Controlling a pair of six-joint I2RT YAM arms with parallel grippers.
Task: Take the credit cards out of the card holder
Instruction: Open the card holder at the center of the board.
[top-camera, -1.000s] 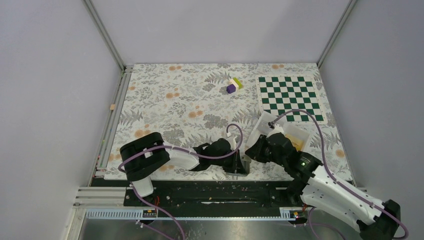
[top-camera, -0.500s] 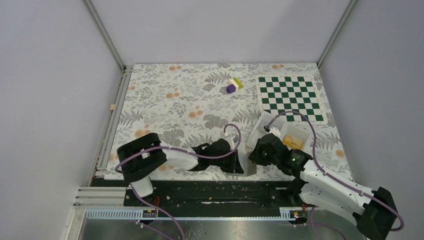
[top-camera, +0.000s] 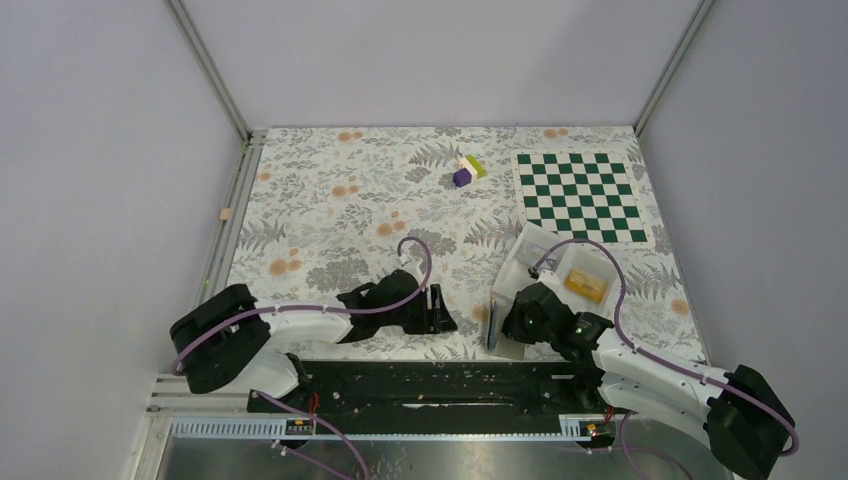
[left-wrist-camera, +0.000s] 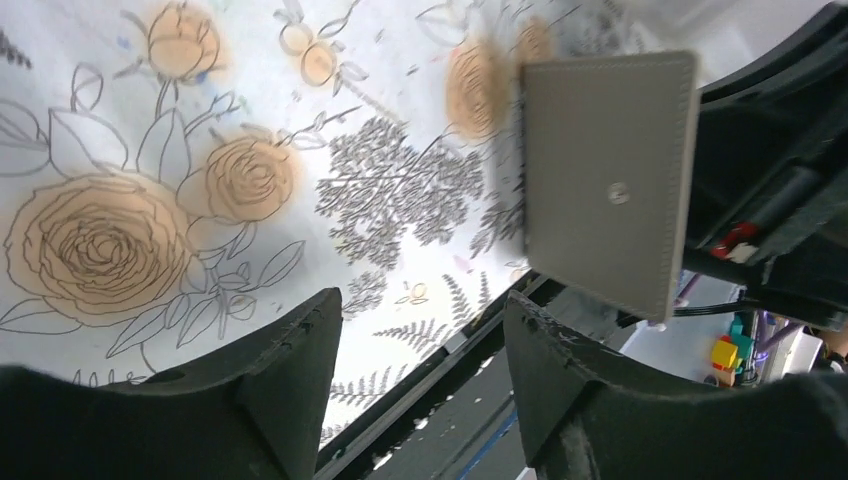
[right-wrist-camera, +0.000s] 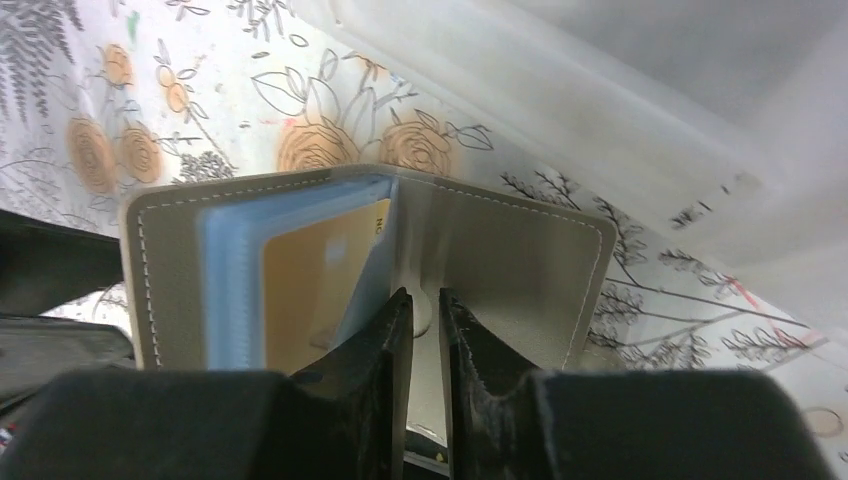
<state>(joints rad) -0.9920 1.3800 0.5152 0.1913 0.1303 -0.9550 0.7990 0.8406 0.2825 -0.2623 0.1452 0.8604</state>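
From above, the left gripper (top-camera: 443, 312) lies low over the flowered tablecloth (top-camera: 330, 200) near the table's near edge, its jaws spread and nothing in them. Just right of it, the right gripper (top-camera: 508, 322) presses on the card holder (top-camera: 493, 322), which stands on edge as a thin grey sliver. A clear-white plastic tray (top-camera: 535, 245) sits just beyond the right arm with a yellowish item inside. A green checkered mat (top-camera: 578, 195) lies at the far right, and a few coloured blocks (top-camera: 467, 170) at the far middle.

The left wrist camera shows its 2 fingers (left-wrist-camera: 290, 370) wide apart over the rose print, with only cloth between them. The holder's grey outer face, with a small snap stud, hangs ahead to the right, clear of the fingers.

The right wrist camera shows its 2 fingers (right-wrist-camera: 395, 345) almost together, pressing on 1 grey flap of the open holder at the snap. Inside, a tan credit card (right-wrist-camera: 315, 285) sits in the light blue pocket. The tray's wall fills the upper right.
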